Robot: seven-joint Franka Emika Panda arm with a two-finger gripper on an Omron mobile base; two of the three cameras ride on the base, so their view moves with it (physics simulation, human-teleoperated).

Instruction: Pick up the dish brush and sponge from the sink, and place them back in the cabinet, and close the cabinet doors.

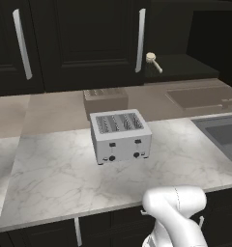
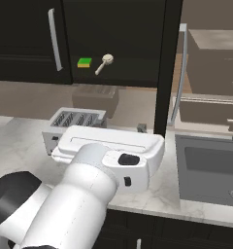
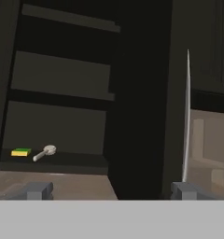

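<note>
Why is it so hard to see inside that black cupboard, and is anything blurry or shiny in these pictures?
Hand view: the cabinet is dim and soft, and the sponge and dish brush stand out by colour. Right base view: the white arm looms large and bright up close. Left base view: the backsplash mirrors the toaster faintly; no harsh glare, shadows soft.

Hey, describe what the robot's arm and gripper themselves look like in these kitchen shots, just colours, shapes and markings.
The arm is glossy white, built of thick rounded tube segments, with a black joint band at its lower left in the right base view. The boxy white hand has a dark oval inset and a small dark square on its side. The gripper ends in two small, blocky dark grey finger tips.
</note>
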